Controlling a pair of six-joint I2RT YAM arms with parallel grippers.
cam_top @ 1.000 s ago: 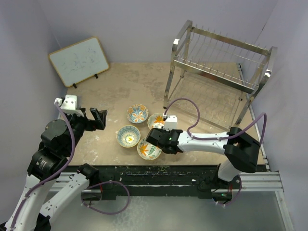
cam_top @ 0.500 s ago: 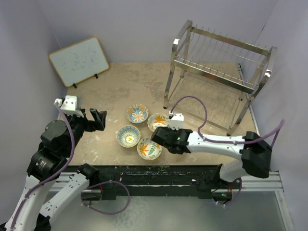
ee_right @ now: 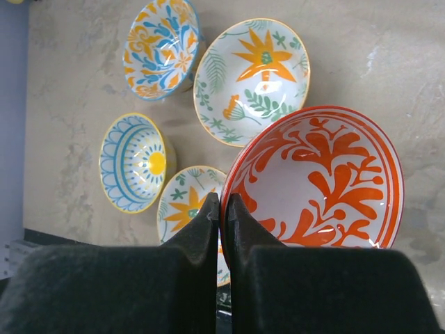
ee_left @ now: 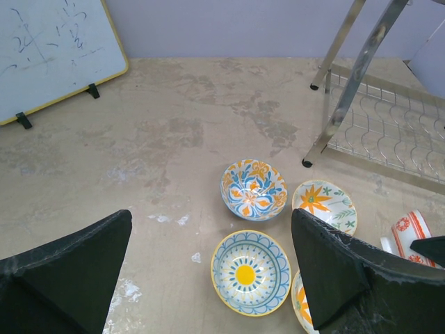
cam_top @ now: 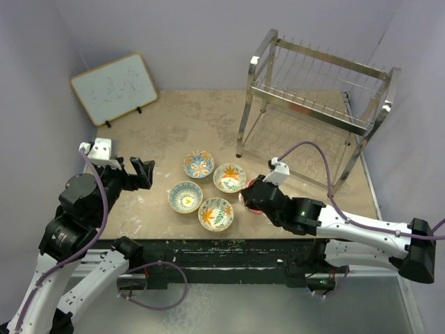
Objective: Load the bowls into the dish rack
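- The red-orange bowl (ee_right: 327, 174) is tilted, just right of centre in the lower half of the overhead view, its painted inside facing the wrist camera.
- The right jaws, at the end of the right arm (cam_top: 361, 224), are pressed almost together, pinching that bowl's rim.
- The four other bowls (cam_top: 198, 164) stand upright in a tight cluster just left of it, near the front edge of the surface. Their insides are blue and orange, orange flower with green leaves, blue rings round a yellow centre, and orange with green.
- The dish rack (cam_top: 316, 104) stands in the upper right, its near left foot close behind the bowls, with nothing on its wires.
- The left jaws, on the left arm (cam_top: 80, 202) at the lower left, are spread wide and hold nothing.
- The surface (cam_top: 195, 118) is beige and mottled, with pale scuffs and white smears.
- A wood-framed whiteboard (cam_top: 115, 87) leans in the upper left corner.
- Plain pale lilac walls (cam_top: 195, 35) close the surface in on three sides.
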